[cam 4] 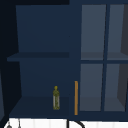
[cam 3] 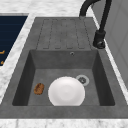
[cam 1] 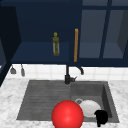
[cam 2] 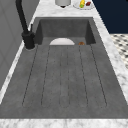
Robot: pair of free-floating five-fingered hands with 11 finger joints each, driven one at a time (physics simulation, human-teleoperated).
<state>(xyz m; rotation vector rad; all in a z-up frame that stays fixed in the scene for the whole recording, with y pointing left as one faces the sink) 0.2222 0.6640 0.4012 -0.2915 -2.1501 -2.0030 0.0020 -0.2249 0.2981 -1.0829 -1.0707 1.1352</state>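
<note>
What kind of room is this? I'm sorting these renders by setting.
Most likely a kitchen: a grey stone sink with a ribbed drainboard, a black curved faucet, a round white plate in the basin, and a dark blue wall cabinet holding a green bottle.

Black hand point(cam 1: 101, 117); white plate point(cam 3: 66, 91); brown sponge point(cam 3: 39, 88); dark grey ribbed sink point(cam 3: 62, 32); red ball point(cam 1: 67, 115); olive-green bottle point(cam 1: 56, 44); navy cabinet point(cam 4: 42, 32) with orange handle point(cam 1: 76, 45); white-grey marbled counter point(cam 1: 8, 100); black faucet point(cam 3: 100, 37).
</note>
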